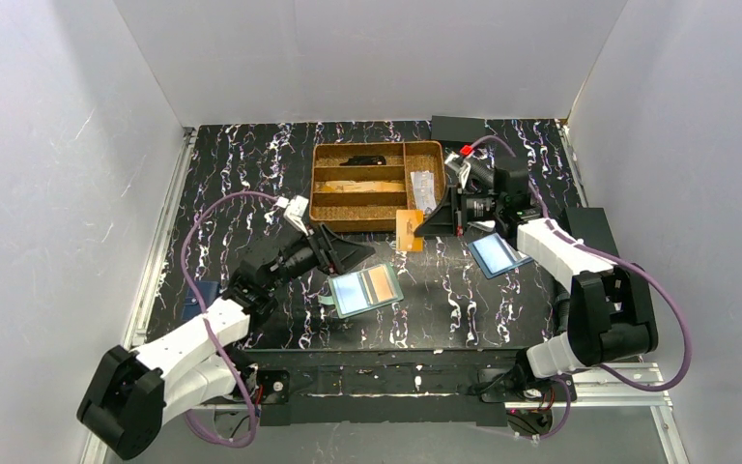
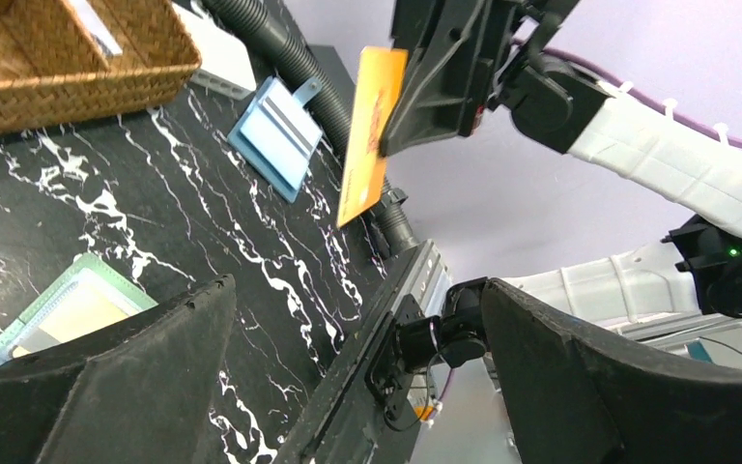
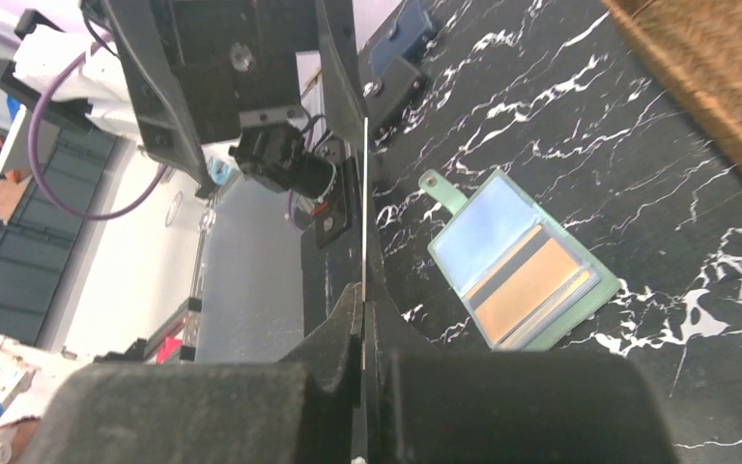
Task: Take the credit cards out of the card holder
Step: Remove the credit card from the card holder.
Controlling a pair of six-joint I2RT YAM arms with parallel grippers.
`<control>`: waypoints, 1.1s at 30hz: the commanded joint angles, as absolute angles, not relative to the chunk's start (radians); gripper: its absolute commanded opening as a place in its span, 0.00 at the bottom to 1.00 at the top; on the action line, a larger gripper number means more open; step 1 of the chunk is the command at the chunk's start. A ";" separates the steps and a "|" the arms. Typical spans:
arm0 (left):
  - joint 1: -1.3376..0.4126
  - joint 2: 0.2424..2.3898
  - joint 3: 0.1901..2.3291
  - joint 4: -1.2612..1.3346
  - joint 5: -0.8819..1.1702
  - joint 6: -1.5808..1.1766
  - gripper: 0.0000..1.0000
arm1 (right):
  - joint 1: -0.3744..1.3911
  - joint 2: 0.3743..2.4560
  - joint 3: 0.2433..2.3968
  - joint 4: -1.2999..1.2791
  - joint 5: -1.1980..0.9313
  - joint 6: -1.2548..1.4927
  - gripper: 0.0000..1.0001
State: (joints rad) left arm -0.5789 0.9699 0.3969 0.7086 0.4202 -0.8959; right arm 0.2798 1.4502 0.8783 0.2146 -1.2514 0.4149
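1. Up beyond the card holder (image 1: 365, 289), off its far right corner, your right hand (image 1: 425, 224) is pressed together on an orange-gold card (image 1: 408, 232). It pinches the card by one edge, so the card hangs in the air, clear of the worktop (image 1: 251, 174).
2. Just over the holder's far left corner, your left hand (image 1: 356, 253) stands spread wide with nothing between its fingers. From its own camera the lifted card shows beyond the gap, apart from both fingers.
3. The card holder lies flat and open on the worktop, nearer to you than both hands, and neither hand touches it.
4. Inside the holder, one clear pocket shows a tan-orange card with a dark band along one side, so at least one card is left. The other pocket reads pale and glossy, and you cannot tell whether anything sits under it.
5. To the right of the card holder lies a blue holder (image 1: 498, 254), well apart from it. Beyond the card holder stands a wicker tray (image 1: 377, 184).
6. Your count, as a judgement: one credit card is out but not yet set down, and the task is roughly midway. What remains is to place the lifted card somewhere off the holder, then draw out whatever the pockets hold, starting with the tan-orange one.
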 commanded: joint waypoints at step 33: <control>-0.714 1.323 0.657 0.901 0.317 -1.026 0.85 | 0.251 1.436 1.021 0.357 -1.307 0.708 0.01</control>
